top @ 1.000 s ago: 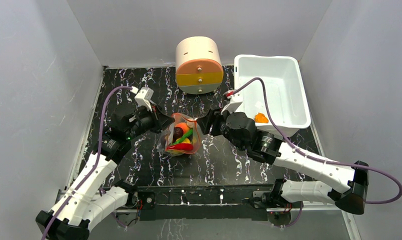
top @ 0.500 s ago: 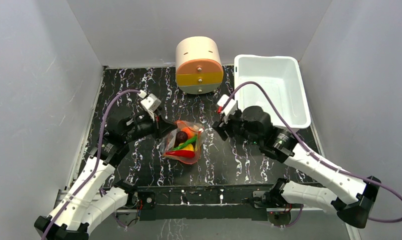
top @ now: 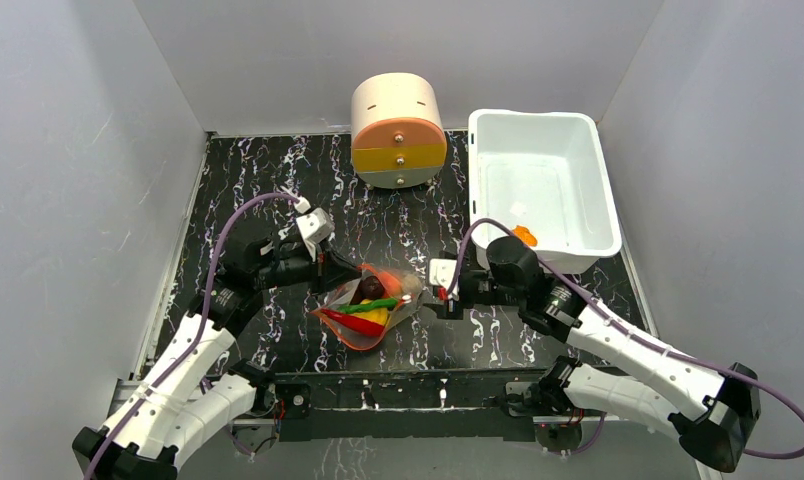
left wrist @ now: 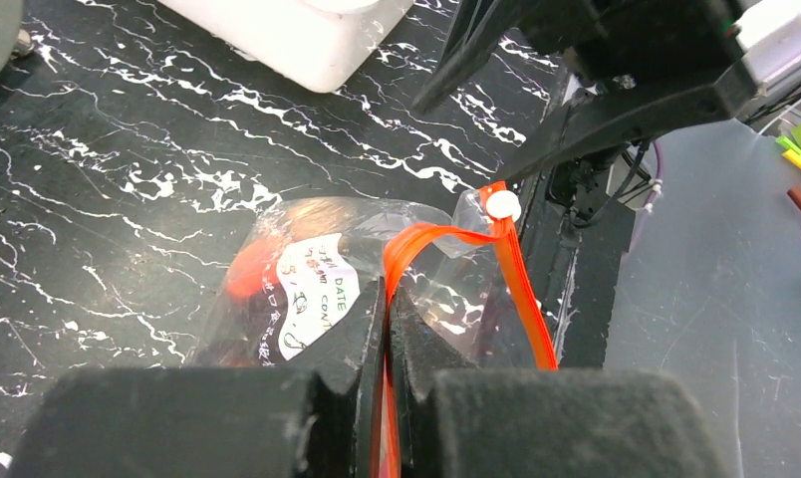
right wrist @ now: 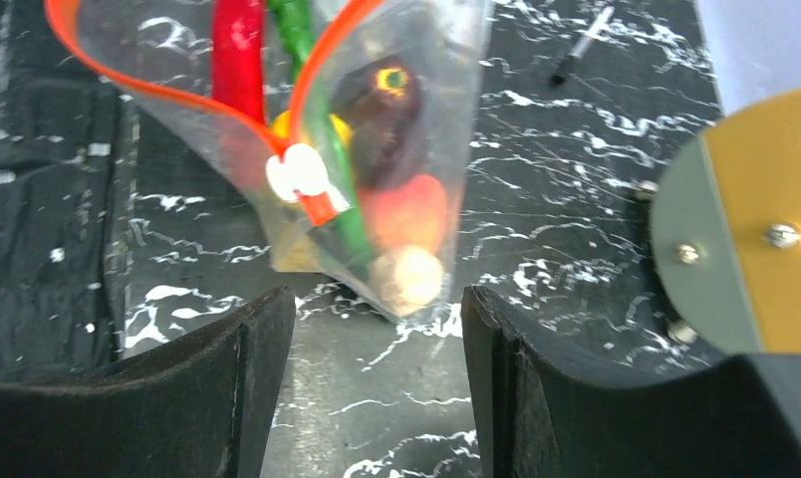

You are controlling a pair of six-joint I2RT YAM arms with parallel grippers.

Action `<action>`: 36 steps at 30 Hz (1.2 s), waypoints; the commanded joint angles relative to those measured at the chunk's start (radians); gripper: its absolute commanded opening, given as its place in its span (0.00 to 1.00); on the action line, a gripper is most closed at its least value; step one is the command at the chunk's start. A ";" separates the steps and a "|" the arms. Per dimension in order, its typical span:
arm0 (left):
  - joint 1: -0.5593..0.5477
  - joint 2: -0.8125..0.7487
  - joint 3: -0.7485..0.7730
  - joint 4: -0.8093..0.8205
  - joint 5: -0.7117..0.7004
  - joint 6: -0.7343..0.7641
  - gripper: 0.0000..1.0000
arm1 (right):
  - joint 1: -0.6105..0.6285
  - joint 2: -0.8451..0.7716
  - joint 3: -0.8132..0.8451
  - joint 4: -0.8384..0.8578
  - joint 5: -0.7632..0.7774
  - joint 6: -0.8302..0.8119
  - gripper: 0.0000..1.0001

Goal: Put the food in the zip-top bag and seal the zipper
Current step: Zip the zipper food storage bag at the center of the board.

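Now | left end effector [left wrist: 387,299] — apparently clamping zipper [left wrist: 524,289]; right end effector [right wrist: 377,304] agape

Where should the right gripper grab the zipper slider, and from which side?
Pinch the white slider across its sides, straight ahead of the open right gripper. It sits where the two sides of the zipper meet, and the left gripper pins the far end.

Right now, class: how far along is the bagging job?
Done: the red chili, green chili and other food sit inside the zip-top bag. In hand: the left gripper is shut on the zipper strip; the right gripper is open, facing the white slider. Left: the bag's mouth gapes, so sealing is undone, and an orange piece lies in the white tub.
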 commanded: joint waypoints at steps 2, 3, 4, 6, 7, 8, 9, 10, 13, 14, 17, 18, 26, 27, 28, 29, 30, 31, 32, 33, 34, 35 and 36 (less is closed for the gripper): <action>-0.004 -0.024 -0.012 0.044 0.074 0.030 0.00 | 0.004 -0.026 -0.079 0.234 -0.193 -0.047 0.59; -0.004 -0.026 -0.014 0.046 0.078 0.028 0.00 | 0.004 -0.022 -0.087 0.252 -0.203 -0.048 0.59; -0.004 -0.027 -0.016 0.050 0.081 0.023 0.00 | 0.005 -0.017 -0.097 0.277 -0.211 -0.046 0.58; -0.004 -0.030 -0.026 0.066 0.085 0.017 0.00 | 0.008 -0.006 -0.121 0.329 -0.221 -0.040 0.57; -0.004 -0.031 -0.029 0.074 0.089 0.015 0.00 | 0.010 0.000 -0.128 0.352 -0.219 -0.037 0.56; -0.004 -0.031 -0.030 0.079 0.091 0.012 0.00 | 0.012 0.008 -0.134 0.377 -0.219 -0.032 0.55; -0.004 -0.031 -0.030 0.078 0.095 0.011 0.00 | 0.013 0.018 -0.139 0.396 -0.221 -0.027 0.55; -0.003 -0.031 -0.030 0.078 0.097 0.011 0.00 | 0.018 0.028 -0.138 0.411 -0.226 -0.025 0.54; -0.004 -0.031 -0.029 0.073 0.091 0.009 0.00 | 0.032 0.060 -0.135 0.447 -0.238 -0.007 0.53; -0.004 -0.032 -0.028 0.073 0.091 0.008 0.00 | 0.036 0.072 -0.134 0.460 -0.247 0.004 0.53; -0.004 -0.037 -0.032 0.082 0.095 0.005 0.00 | 0.048 0.107 -0.139 0.475 -0.265 0.012 0.50; -0.004 -0.038 -0.034 0.081 0.095 0.006 0.00 | 0.053 0.113 -0.146 0.483 -0.263 0.014 0.49; -0.004 -0.048 -0.010 0.014 0.082 0.057 0.00 | 0.062 0.050 -0.209 0.581 -0.153 0.039 0.27; -0.004 -0.050 -0.010 0.008 0.078 0.061 0.00 | 0.062 0.034 -0.226 0.605 -0.121 0.057 0.19; -0.004 -0.052 -0.012 0.005 0.073 0.066 0.00 | 0.062 0.019 -0.236 0.622 -0.112 0.061 0.11; -0.005 -0.051 -0.014 0.001 0.068 0.073 0.00 | 0.062 0.007 -0.244 0.636 -0.110 0.068 0.03; -0.004 -0.050 -0.014 -0.008 0.059 0.079 0.00 | 0.061 -0.001 -0.249 0.647 -0.111 0.078 0.00; -0.004 -0.049 -0.010 -0.017 0.042 0.084 0.00 | 0.062 -0.007 -0.251 0.653 -0.114 0.085 0.00; -0.003 -0.049 -0.003 -0.025 0.015 0.082 0.00 | 0.061 -0.011 -0.252 0.651 -0.119 0.088 0.00; -0.004 -0.052 0.002 -0.025 -0.015 0.077 0.00 | 0.062 -0.008 -0.251 0.646 -0.120 0.091 0.00; -0.004 -0.060 0.005 -0.020 -0.036 0.068 0.03 | 0.061 -0.005 -0.249 0.637 -0.117 0.093 0.00; -0.004 -0.066 0.011 -0.013 -0.045 0.066 0.12 | 0.061 -0.001 -0.247 0.633 -0.112 0.097 0.00; -0.004 -0.075 0.015 -0.005 -0.048 0.067 0.22 | 0.061 0.006 -0.242 0.632 -0.109 0.105 0.00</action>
